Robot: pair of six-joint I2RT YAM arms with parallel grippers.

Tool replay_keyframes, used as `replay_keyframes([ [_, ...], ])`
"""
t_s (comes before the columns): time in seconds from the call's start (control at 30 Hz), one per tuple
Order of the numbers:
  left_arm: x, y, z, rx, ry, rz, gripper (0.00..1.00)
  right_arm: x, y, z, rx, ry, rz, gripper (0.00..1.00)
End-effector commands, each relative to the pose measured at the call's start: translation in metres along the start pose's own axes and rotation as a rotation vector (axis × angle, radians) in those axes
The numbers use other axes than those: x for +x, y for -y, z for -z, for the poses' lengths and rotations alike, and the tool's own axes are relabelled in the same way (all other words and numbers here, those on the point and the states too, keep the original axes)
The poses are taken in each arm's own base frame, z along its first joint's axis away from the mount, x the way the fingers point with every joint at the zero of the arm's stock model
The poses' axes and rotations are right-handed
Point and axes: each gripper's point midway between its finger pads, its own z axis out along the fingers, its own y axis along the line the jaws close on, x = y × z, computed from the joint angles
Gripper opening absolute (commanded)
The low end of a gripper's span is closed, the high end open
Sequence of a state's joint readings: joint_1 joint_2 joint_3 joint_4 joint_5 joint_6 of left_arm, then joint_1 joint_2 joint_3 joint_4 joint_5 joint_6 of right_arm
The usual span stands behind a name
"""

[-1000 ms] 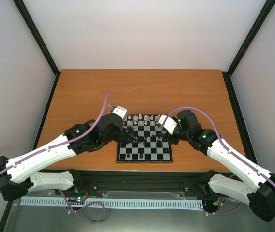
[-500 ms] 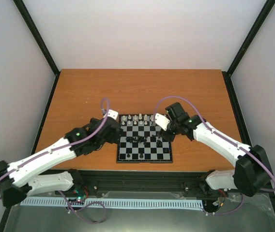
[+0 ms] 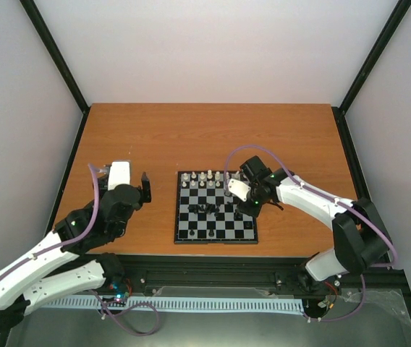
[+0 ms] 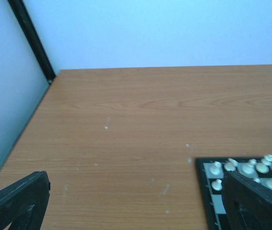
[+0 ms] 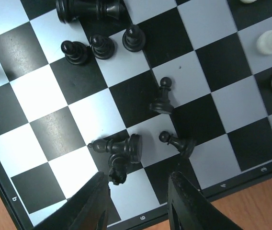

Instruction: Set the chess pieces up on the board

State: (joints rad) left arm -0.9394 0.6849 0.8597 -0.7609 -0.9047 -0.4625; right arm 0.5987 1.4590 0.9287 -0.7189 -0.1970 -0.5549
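The board (image 3: 215, 230) lies in the middle of the table. White chess pieces (image 3: 207, 177) stand in its two far rows, and black chess pieces (image 3: 207, 210) cluster at its centre. My right gripper (image 3: 246, 205) hovers low over the board's right part. In the right wrist view its jaws (image 5: 138, 194) stand partly apart with nothing between them, just short of a toppled black piece (image 5: 118, 145) and a small black piece (image 5: 117, 174) beside the left finger (image 5: 90, 206). A leaning black pawn (image 5: 176, 142) is close by. My left gripper (image 3: 145, 188) is open, off the board's left side.
Three black pawns (image 5: 102, 46) stand in a row and a large black piece (image 5: 88, 8) lies flat further up the board. White pieces (image 5: 270, 40) sit at the right edge. The left wrist view shows bare wooden table (image 4: 126, 120), the board's corner (image 4: 203, 182) and a black frame post (image 4: 30, 38).
My left arm has pulled back from the board to the left. My right arm has stayed over the board's right half, and its jaws have narrowed.
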Motion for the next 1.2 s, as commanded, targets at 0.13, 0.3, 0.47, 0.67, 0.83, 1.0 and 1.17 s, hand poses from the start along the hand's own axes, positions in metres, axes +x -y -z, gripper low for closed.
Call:
replay_keyframes([
  [0.13,-0.013,-0.007,-0.001,-0.076,0.010,-0.101,1.00,-0.005,-0.007,-0.007,-0.069,0.007,-0.017,0.32],
  [0.3,-0.007,0.002,-0.005,-0.047,-0.011,-0.137,1.00,0.000,-0.009,-0.014,-0.079,-0.009,-0.022,0.33],
  [0.47,-0.006,0.002,-0.005,-0.052,-0.029,-0.116,1.00,0.006,-0.012,-0.020,-0.099,-0.029,-0.034,0.27],
  [0.67,-0.001,0.013,-0.006,0.010,-0.056,-0.121,1.00,0.007,-0.011,-0.019,-0.092,-0.030,-0.036,0.18],
  [0.83,0.014,0.041,-0.016,0.147,-0.162,-0.124,0.94,0.011,-0.010,-0.023,-0.086,-0.045,-0.039,0.26],
  [1.0,0.032,0.055,-0.038,0.231,-0.318,-0.054,0.87,0.014,-0.012,-0.025,-0.094,-0.058,-0.043,0.20],
  [1.17,0.046,0.052,-0.056,0.229,-0.419,-0.040,0.87,0.012,-0.012,-0.021,-0.088,-0.045,-0.040,0.16],
])
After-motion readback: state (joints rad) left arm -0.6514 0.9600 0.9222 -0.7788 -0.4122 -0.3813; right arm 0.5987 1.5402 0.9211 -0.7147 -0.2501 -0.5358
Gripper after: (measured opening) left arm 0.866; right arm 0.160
